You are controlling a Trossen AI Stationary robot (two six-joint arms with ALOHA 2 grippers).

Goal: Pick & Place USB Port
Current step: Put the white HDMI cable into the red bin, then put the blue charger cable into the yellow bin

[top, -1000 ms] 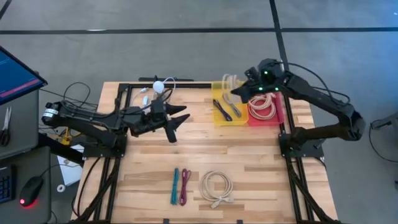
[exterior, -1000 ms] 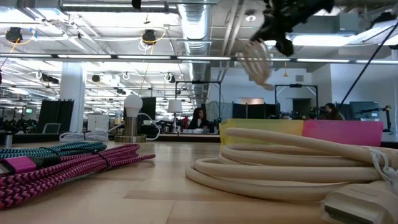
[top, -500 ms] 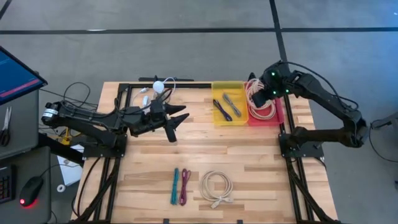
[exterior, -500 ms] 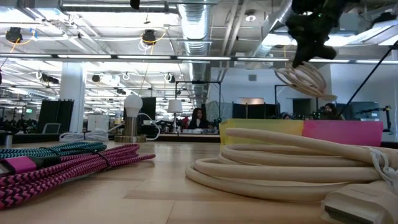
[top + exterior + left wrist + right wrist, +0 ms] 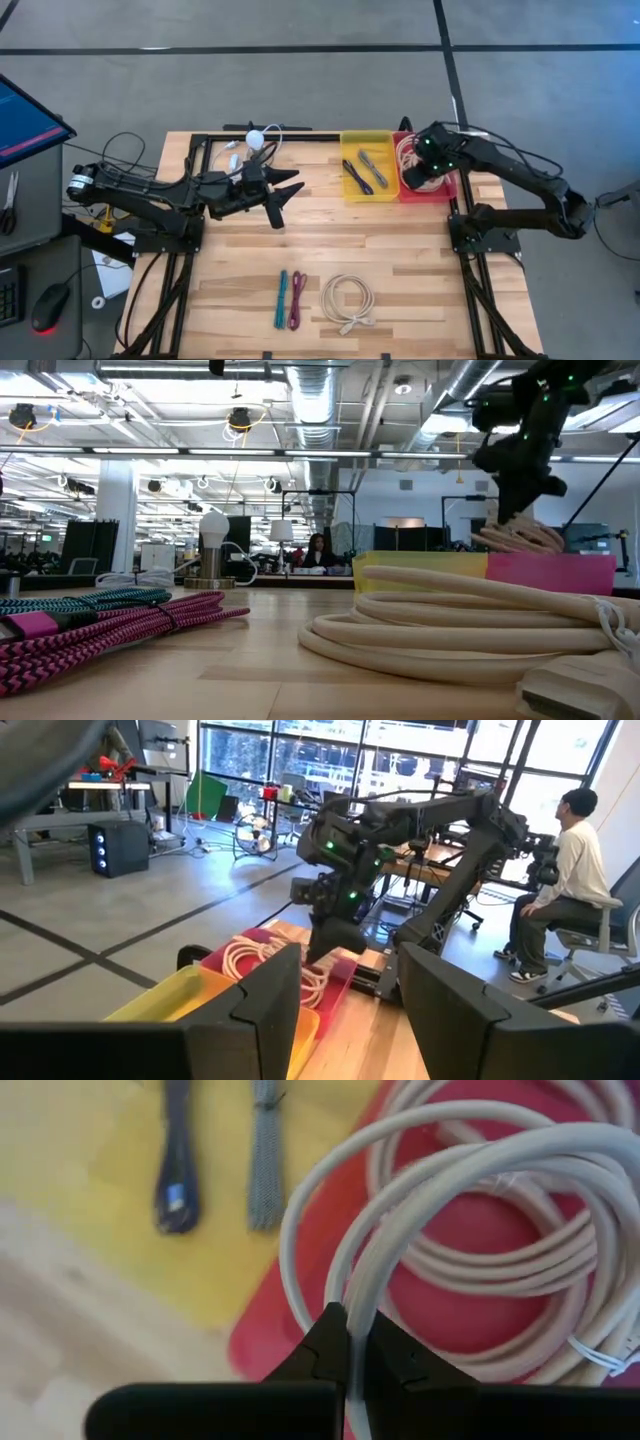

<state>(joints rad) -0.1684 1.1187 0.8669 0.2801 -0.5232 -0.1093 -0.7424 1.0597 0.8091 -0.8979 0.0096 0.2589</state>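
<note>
Right gripper (image 5: 349,1348) clamped on white cable coil (image 5: 480,1210), low over red bin (image 5: 441,186); coil mostly hidden by arm from above. Left gripper (image 5: 283,197) idle mid-table, fingers apart. Another white cable (image 5: 347,301) near front edge.

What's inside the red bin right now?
The red bin holds coiled white cables. The right gripper is down over it, shut on one white cable loop. Anything under the coils is covered, and the gripper hides part of the bin from above.
</note>
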